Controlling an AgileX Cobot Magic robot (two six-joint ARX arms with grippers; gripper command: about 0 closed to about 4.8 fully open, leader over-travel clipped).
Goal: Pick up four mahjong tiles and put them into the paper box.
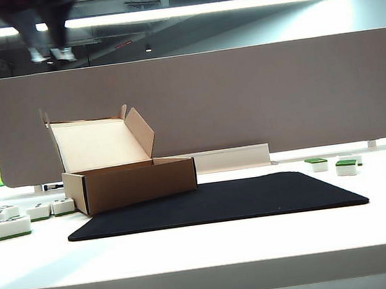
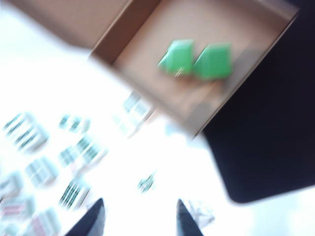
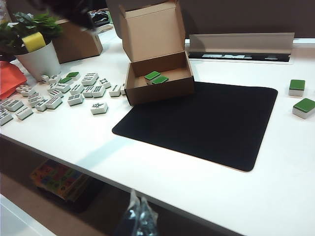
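The paper box (image 1: 138, 183) stands open on the white desk (image 1: 193, 257), at the back-left corner of the black mat (image 1: 217, 201), its lid (image 1: 101, 142) tilted up behind it. In the right wrist view, 2 green-topped tiles (image 3: 156, 77) lie side by side inside the box, touching or nearly so. The left wrist view is blurred but shows the same pair (image 2: 197, 60) on the box floor. 2 more green-topped tiles (image 1: 331, 165) sit on the desk well to the right of the mat, near each other but apart; the right wrist view shows them too (image 3: 300, 97).

To the left of the box, many tiles with white marked faces (image 3: 59, 93) are scattered over the desk, a few of them green side up. A potted plant (image 3: 37, 49) stands beyond that scatter.

The left gripper (image 2: 138, 219) hangs above the desk near the box's corner, over the scattered tiles. Its 2 dark fingers (image 2: 93, 219) stand moderately apart with nothing between them. The right gripper (image 3: 139, 216) shows only as a dark tip at the picture's edge, in front of the desk's near edge, well away from the box; its fingers are together. Only the left gripper appears in the exterior view.
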